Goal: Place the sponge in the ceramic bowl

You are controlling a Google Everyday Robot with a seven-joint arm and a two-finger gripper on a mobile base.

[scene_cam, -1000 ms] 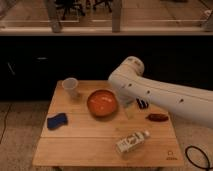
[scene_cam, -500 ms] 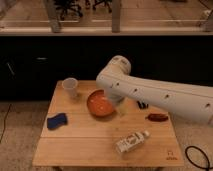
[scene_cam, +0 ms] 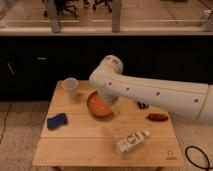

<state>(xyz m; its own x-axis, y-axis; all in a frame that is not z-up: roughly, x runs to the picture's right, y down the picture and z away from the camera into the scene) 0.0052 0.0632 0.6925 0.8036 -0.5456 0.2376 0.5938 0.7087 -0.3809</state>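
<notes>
- The sponge [scene_cam: 57, 120], a small dark-blue soft block with wavy edges, is seen lying flat on the left side of the counter [scene_cam: 90, 147], about midway along the left edge and free of any grip.
- The ceramic bowl [scene_cam: 99, 107], round, shallow and glossy orange with a darker rim, is set near the middle of the counter, well apart from the sponge. In the visible part of its hollow only orange glaze is shown.
- The gripper [scene_cam: 106, 98] is found at the bowl's back rim, at the end of the arm. It is largely masked by the wrist, so its outline can only be guessed at. The fingers are taken to be spread wide, with nothing held between them.
- The arm [scene_cam: 155, 95], a thick, smooth white tube with small dark dots along its side, is stretched in from the right and bent downward at a rounded elbow above the bowl.
- A small translucent white cup [scene_cam: 70, 88] is stood upright behind and to the left of the bowl. Its contents cannot be made out.
- A dark-red flat object [scene_cam: 158, 117] is laid at the right edge.
- A pale bottle [scene_cam: 131, 142] is laid on its side near the front.
- The counter is made of light wooden boards with a visible grain.
</notes>
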